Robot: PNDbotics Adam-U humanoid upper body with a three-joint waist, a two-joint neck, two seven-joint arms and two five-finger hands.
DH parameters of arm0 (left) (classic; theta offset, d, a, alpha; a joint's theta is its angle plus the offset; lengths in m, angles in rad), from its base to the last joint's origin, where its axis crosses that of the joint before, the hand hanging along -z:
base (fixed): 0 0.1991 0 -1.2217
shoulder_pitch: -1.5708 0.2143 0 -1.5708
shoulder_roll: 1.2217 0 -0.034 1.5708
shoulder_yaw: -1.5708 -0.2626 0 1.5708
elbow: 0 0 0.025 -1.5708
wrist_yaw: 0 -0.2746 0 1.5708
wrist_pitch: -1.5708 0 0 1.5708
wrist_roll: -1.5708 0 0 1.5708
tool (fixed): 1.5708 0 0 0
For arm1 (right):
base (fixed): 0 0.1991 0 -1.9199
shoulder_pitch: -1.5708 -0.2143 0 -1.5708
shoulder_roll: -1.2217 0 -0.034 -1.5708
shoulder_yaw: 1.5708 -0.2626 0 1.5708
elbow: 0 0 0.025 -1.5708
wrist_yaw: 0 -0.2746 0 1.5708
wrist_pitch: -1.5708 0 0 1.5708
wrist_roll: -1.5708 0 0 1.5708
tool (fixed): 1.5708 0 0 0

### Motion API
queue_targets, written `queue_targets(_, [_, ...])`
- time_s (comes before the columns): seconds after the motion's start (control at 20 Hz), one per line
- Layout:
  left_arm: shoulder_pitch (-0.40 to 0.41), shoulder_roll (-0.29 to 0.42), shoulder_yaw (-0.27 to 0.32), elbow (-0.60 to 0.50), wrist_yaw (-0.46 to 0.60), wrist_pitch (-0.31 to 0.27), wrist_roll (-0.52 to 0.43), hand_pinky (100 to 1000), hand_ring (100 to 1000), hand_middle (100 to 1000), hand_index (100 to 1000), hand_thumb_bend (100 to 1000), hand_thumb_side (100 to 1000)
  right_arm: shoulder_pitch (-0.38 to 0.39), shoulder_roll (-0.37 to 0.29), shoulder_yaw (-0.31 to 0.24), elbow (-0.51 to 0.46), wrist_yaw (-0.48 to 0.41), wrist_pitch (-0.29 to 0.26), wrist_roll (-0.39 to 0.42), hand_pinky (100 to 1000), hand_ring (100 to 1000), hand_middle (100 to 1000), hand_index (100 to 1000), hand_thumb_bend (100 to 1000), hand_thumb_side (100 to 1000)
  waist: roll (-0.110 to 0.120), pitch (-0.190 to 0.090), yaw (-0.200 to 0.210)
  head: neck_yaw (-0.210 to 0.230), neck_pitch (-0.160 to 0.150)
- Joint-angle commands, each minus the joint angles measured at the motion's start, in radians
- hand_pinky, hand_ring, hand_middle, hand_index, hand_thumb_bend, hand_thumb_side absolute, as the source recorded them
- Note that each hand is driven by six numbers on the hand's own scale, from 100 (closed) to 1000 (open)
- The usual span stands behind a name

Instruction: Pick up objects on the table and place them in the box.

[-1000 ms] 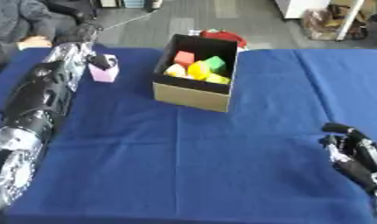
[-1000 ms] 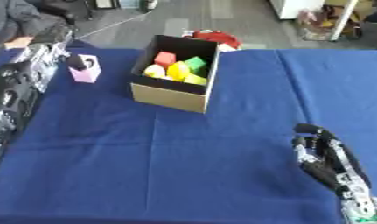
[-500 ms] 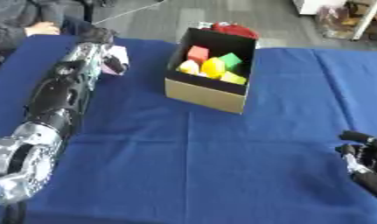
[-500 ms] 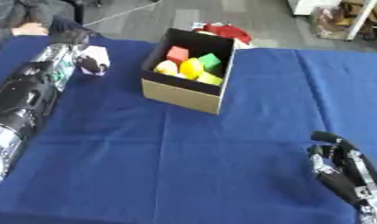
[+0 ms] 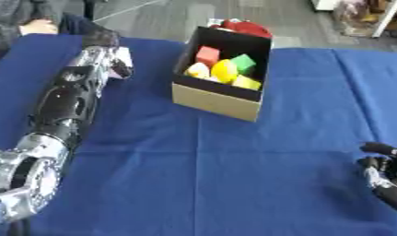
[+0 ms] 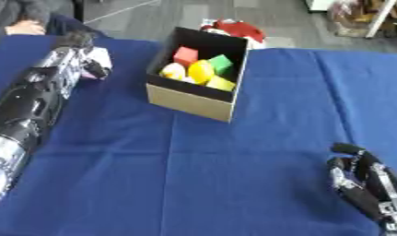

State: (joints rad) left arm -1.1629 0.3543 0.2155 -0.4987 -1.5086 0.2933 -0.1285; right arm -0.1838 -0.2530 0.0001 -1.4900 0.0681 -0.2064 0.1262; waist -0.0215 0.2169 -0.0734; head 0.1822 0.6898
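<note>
1. the left hand reaches to the far left of the table, its fingers still open at a small pale pink object that shows only in part behind them.
2. the object is well apart from the box, which stands open near the middle of the table with red, green and yellow pieces already inside.
3. risk: so little of the pink object shows behind the still open hand that, once grasped, it could slip out on the way across, a judgement from how it sits among the fingers.
4. risk: the box wall facing the hand is tall; a low carry could knock the box or push it along the cloth.
5. the right hand rests idle at the lower right, fingers up and relaxed, holding nothing.
6. the blue cloth covers the table; some creases show.
7. beyond lies grey floor, a red thing behind the box, and a person's hand at the far left edge.
</note>
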Motion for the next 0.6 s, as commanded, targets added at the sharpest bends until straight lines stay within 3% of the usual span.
queue_targets(0.05, [-0.026,0.031,0.006,-0.017,0.000,0.021,0.028,843,817,856,957,387,260,-0.012,-0.030,-0.005,-0.012,-0.006,0.001,-0.005,766,676,745,806,100,213,-0.012,0.005,-0.002,-0.001,-0.019])
queue_targets(0.4, [-0.010,0.032,-0.003,0.018,0.029,0.044,-0.003,818,808,840,937,368,282,-0.018,-0.031,-0.006,-0.012,-0.009,0.005,-0.008,765,675,745,806,100,209,-0.012,0.021,-0.007,-0.003,-0.031])
queue_targets(0.5, [-0.002,0.030,-0.004,0.025,0.040,0.049,-0.003,723,711,780,885,305,279,-0.019,-0.032,-0.006,-0.013,-0.009,0.005,-0.008,765,675,745,805,100,208,-0.013,0.023,-0.007,-0.003,-0.032])
queue_targets(0.6, [0.004,0.027,-0.007,0.030,0.057,0.044,0.001,687,663,755,861,275,273,-0.020,-0.031,-0.007,-0.013,-0.009,0.005,-0.008,765,675,745,805,100,209,-0.012,0.025,-0.007,-0.003,-0.033])
